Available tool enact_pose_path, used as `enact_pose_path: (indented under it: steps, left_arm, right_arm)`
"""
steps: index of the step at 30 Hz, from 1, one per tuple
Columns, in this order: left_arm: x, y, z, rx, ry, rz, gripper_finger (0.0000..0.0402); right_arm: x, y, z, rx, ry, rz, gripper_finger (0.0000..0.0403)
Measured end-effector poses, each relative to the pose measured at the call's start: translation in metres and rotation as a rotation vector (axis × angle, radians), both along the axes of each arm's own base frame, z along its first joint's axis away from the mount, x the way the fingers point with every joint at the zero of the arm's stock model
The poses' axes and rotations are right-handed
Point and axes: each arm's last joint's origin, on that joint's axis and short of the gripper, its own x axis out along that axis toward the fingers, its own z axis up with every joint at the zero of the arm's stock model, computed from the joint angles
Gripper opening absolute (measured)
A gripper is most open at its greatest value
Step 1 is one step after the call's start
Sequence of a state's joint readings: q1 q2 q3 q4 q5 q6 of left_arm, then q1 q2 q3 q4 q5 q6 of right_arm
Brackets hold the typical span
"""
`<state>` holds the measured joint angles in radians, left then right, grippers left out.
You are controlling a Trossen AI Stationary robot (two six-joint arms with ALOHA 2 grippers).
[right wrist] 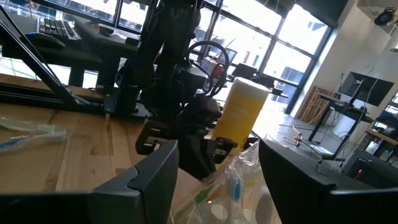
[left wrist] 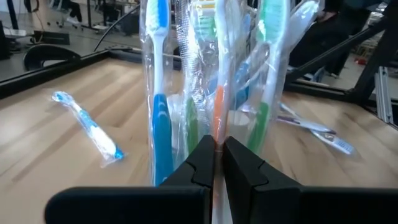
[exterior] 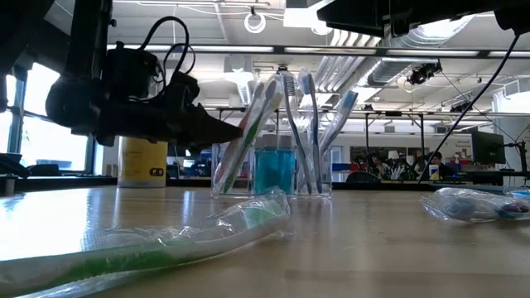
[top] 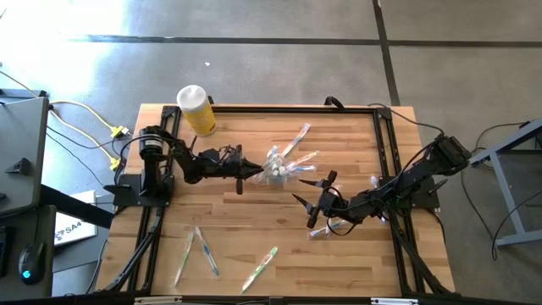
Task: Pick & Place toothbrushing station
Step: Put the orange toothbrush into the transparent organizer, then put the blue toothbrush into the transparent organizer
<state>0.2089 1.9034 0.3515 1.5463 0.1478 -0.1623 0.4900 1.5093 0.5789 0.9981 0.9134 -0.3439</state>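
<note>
A small clear see-through plastic container (top: pixel 276 167) stands upright near the middle of the pale wooden surface (top: pixel 254 220), filled with thin wrapped toothbrushes (exterior: pixel 286 124) with green, blue, and orange handles that fan out above its rim. The left end effector (top: pixel 246 172) sits just beside the container on the side toward the left arm's base, its two dark fingers (left wrist: pixel 205 168) clenched flat together; in the left wrist view their tips are right at the container wall, and whether they pinch anything between them I cannot tell.

The right end effector (top: pixel 315 202) hovers high over the surface near the container on the opposite side, fingers (right wrist: pixel 155 174) spread apart and released, nothing between them. A wrapped item (top: pixel 334 226) lies below it.

More wrapped toothbrushes lie loose toward the front edge: a pair spread in a V and a green-handled one (top: pixel 260 268). A yellow cylindrical bottle with a white cap (top: pixel 196 109) stands at the far edge, well apart from the container.
</note>
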Motion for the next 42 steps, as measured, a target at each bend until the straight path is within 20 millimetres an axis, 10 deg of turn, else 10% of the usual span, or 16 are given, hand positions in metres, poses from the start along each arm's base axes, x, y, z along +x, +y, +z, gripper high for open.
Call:
enact_pose_path:
  steps: [11, 25, 42]
  left_arm:
    - [-0.002, 0.0, -0.002, -0.004, 0.019, 0.0, 0.0017]
    - [-0.001, 0.0, 0.001, -0.014, -0.004, 0.001, 0.0144]
    - [-0.014, -0.003, 0.04, 0.107, -0.037, 0.007, 0.015]
  right_arm:
    - [0.0, 0.0, 0.0, -0.018, 0.009, -0.004, 0.0215]
    - [0.0, 0.0, 0.0, -0.019, 0.01, -0.004, 0.0215]
    - [0.0, 0.0, -0.002, -0.029, 0.03, -0.005, 0.0215]
